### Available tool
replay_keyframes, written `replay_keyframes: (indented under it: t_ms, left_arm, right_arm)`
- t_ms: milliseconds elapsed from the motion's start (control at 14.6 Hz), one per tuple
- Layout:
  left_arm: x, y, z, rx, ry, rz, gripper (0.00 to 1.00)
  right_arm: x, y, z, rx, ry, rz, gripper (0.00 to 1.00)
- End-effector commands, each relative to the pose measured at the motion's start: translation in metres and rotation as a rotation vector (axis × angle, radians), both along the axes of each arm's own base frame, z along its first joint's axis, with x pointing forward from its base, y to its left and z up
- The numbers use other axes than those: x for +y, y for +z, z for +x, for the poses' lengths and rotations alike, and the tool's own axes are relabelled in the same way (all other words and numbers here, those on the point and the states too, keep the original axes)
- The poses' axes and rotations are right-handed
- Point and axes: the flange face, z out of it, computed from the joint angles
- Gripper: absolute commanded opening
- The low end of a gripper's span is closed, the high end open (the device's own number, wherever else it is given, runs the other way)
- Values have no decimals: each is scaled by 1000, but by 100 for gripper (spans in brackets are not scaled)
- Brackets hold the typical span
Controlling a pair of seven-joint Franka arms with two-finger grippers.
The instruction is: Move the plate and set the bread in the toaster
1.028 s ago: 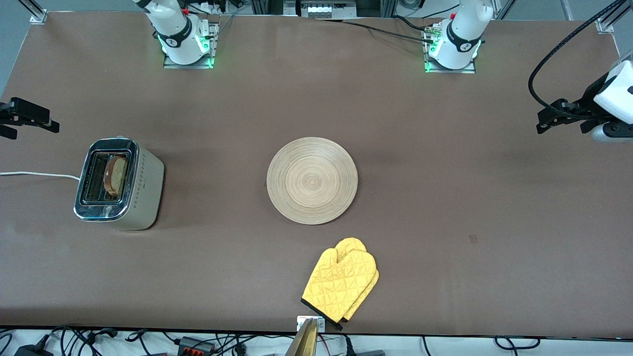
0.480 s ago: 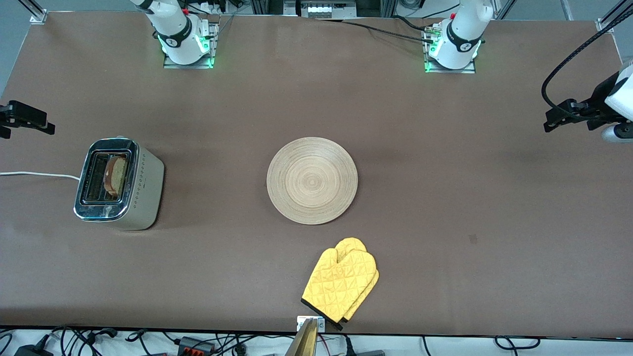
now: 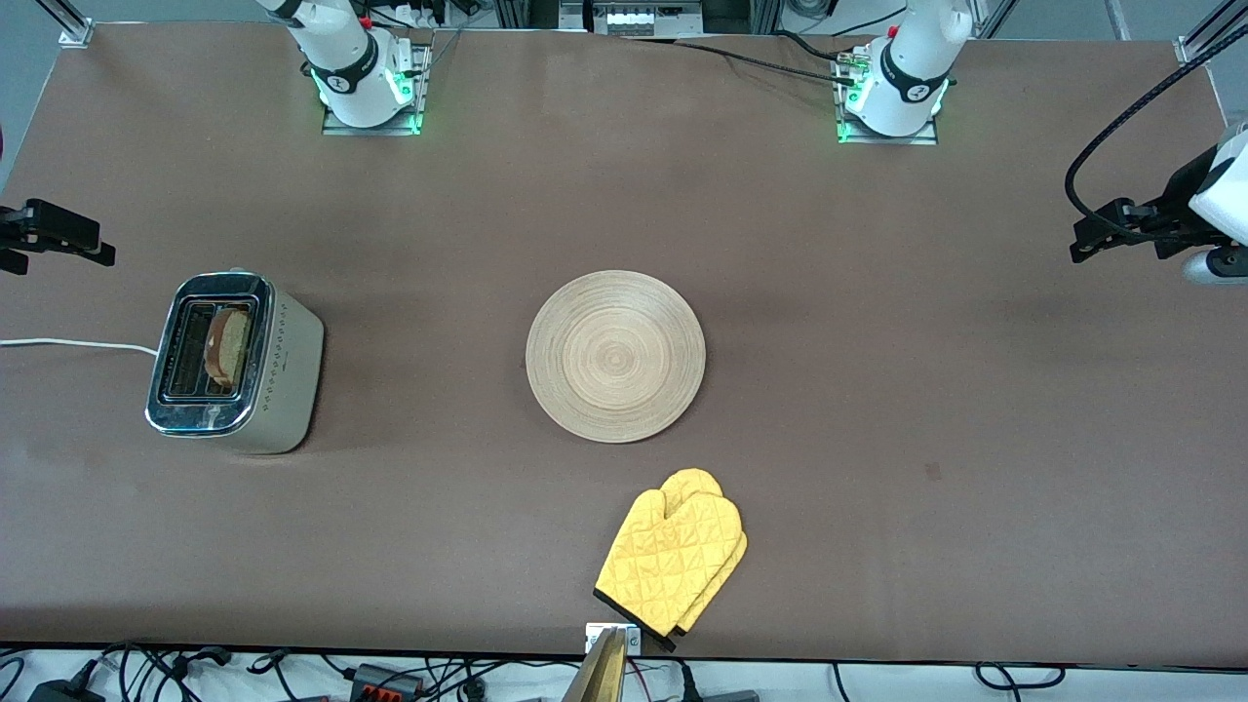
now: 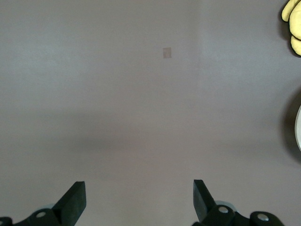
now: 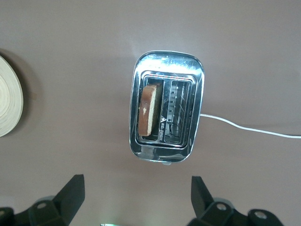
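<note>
One bread slice (image 3: 226, 346) upright in toaster (image 3: 234, 363) slot nearer the wooden plate (image 3: 615, 356), plate mid-surface, left tool (image 4: 139, 200) spread over bare surface, right tool (image 5: 137, 197) spread above toaster.

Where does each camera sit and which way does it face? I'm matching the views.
Front view: high across the table, facing both arm bases; shows toaster, bread, plate, mitt, left gripper, right gripper.
Left wrist view: looks down on bare table; open fingers, mitt tip and plate edge show.
Right wrist view: looks down over the toaster; open fingers show.
Shared: toaster and bread in front and right wrist views; plate in all three.
</note>
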Motion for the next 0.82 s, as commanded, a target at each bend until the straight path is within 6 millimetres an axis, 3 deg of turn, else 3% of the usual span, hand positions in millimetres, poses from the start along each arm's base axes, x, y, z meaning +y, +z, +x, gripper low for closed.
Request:
replay_keyframes:
  t_ms: [0,206,343,754]
  left_arm:
    - [2,3,-2,-2,-9,-20,100]
    - [2,2,-1,-1,-9,-22,100]
    - [2,2,-1,-1,-9,-22,100]
    - [3,2,-1,-2,-7,-23,100]
  right_arm:
    - [1,-4,-3,-38,8,0,100]
    - [2,2,5,-141,7,-17,100]
    - [14,5,12,-195,25,-32,100]
    - [-1,0,13,-191,12,-63,100]
